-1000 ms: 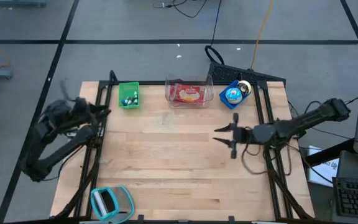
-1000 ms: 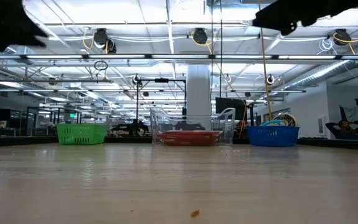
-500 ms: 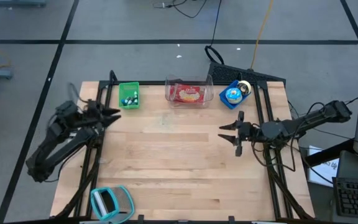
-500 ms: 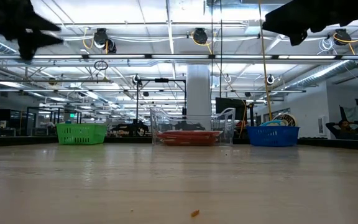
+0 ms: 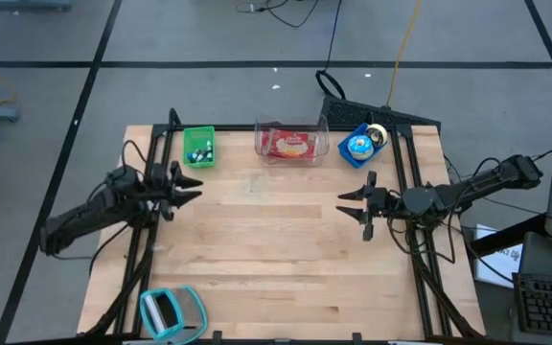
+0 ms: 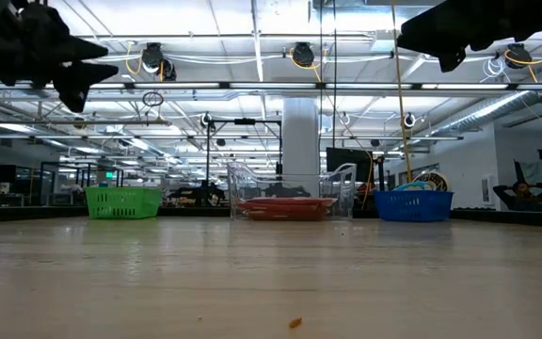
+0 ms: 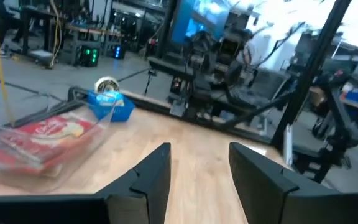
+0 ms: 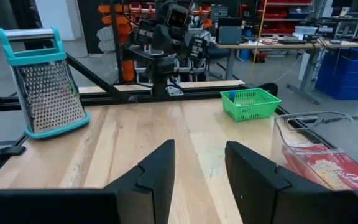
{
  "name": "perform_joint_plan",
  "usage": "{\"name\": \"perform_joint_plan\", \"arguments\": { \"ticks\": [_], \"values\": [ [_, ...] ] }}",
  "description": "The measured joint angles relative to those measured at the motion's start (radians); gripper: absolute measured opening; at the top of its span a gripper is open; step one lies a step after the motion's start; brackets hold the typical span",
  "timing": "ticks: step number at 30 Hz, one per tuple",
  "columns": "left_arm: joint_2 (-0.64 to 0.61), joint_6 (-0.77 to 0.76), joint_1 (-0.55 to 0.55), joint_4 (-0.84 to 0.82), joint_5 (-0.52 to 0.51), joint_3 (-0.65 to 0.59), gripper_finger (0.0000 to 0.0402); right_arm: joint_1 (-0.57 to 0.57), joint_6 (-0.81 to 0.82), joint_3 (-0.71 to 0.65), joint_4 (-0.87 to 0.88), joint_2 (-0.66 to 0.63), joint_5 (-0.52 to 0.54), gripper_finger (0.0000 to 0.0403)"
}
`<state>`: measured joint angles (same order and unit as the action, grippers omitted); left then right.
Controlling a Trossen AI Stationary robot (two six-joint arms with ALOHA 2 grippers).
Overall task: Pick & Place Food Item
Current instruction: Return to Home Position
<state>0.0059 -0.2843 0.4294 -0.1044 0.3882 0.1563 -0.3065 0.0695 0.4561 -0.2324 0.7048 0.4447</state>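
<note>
Left side first: the left gripper (image 5: 192, 184) now hangs over the left edge of the table (image 5: 276, 259), just in front of the green bin (image 5: 199, 134) and not touching it. A second ago this arm was folded back off the table's left side; it has since swung inward and levelled out, which reads as settling into its rest pose. In the left wrist view its fingers are spread with bare wood showing between them, carrying nothing. The green bin sits at the far left corner with a few small coloured items in it, which I take to be the food coloring bottles (image 5: 196, 151); too small to count. A teal-framed grater (image 5: 169, 311) stands at the near left corner, well apart from both arms. Centre back: a clear container (image 5: 291, 142) holds a red food packet. To its right is the blue bin (image 5: 359, 146), also loaded. Right side: the right gripper (image 5: 351, 204) hovers near the right edge, fingers spread and empty; it drew back slightly a second ago and has not moved in the last half second. Judgement: nothing is left loose on the wood, so the placing looks finished and only the left arm's parking remains.
</note>
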Motion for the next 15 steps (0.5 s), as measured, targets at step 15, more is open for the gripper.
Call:
{"name": "perform_joint_plan", "arguments": {
  "ticks": [15],
  "values": [
    [0.000,0.217,-0.521,-0.032,-0.521,-0.021,0.0161,-0.003,0.016,-0.006,0.005,-0.001,-0.004,0.0130]
  ]
}}
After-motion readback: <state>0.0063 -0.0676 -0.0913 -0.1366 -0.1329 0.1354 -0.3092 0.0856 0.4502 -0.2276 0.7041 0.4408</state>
